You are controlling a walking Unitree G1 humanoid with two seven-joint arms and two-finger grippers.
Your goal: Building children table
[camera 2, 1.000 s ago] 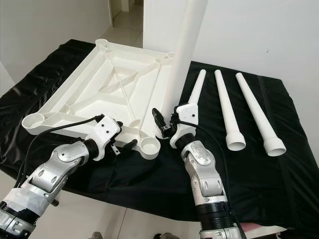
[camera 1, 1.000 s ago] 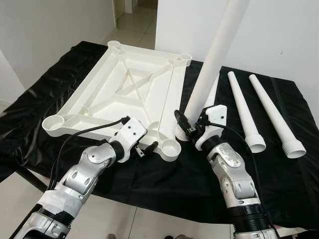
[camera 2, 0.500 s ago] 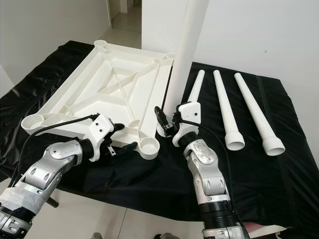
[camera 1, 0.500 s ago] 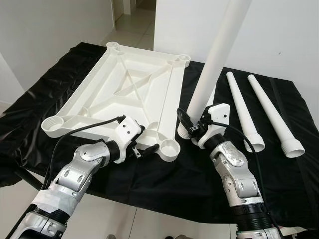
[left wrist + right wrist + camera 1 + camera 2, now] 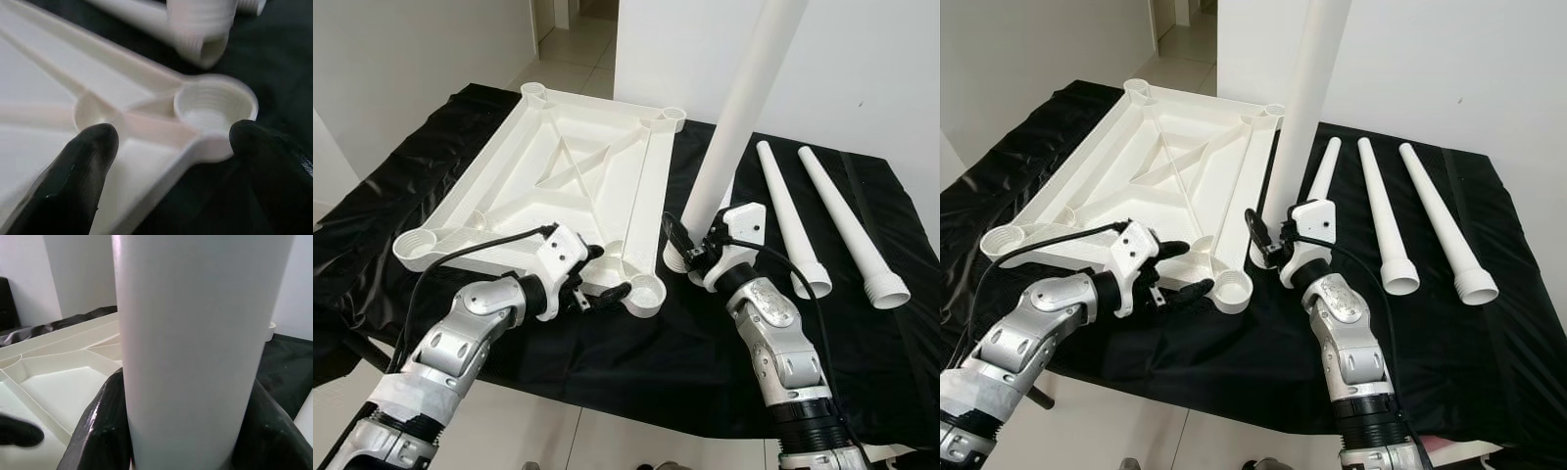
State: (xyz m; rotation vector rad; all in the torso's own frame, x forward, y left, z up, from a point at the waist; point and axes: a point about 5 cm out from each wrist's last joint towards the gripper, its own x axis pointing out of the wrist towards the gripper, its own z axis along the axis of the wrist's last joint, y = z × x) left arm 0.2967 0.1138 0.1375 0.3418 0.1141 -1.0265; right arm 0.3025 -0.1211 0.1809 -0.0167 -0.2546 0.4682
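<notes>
The upright leg [image 5: 744,108] runs off the top edge, so its upper end is cut off. Its threaded foot is mostly hidden behind the right gripper [image 5: 683,250]. The leg lying behind it [image 5: 1321,181] is partly covered too. In the left wrist view the socket [image 5: 215,105] is soft and blurry, and the fingers [image 5: 83,166] run off the bottom edge.

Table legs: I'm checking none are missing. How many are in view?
4. One leg stands upright in the right gripper; three lie on the black cloth: one behind it, two to the right.
</notes>
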